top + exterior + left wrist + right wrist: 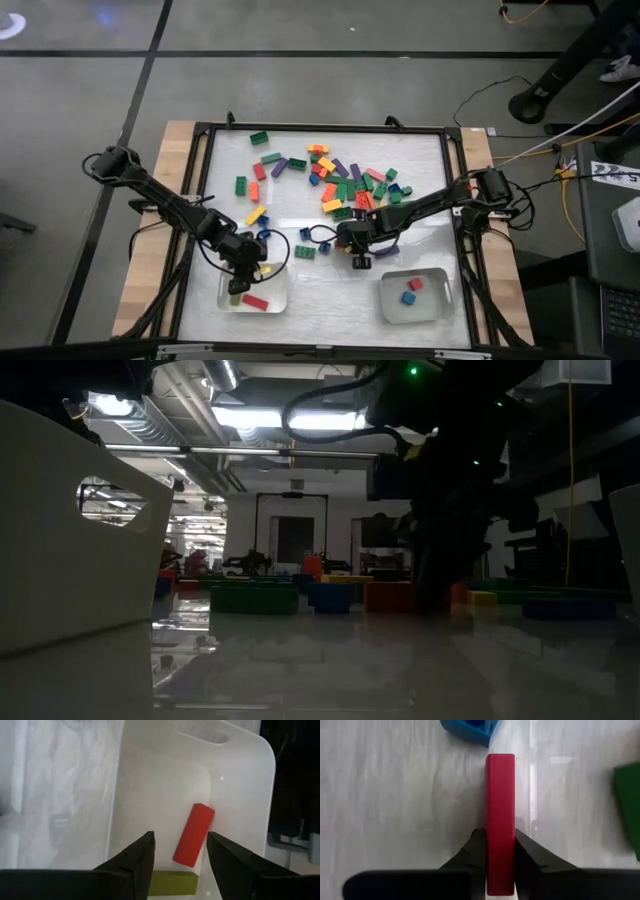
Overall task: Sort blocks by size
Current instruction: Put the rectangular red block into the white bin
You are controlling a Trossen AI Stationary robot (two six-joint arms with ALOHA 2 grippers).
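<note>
red block (500, 820) sits clamped between the right gripper (500, 865) fingers, its long axis running straight ahead of them. left gripper (180, 865) hangs apart over its tray (150, 795).

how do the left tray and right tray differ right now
The left tray holds long blocks: a red one and an olive-yellow one. The right tray holds short squarish ones, red and blue. The left gripper hovers open over its tray; nothing is over the right tray. Both are pale rectangles.

Dim, backlit low view under bright ceiling strip lights (300, 420); soft glare on the white table (330, 290).
</note>
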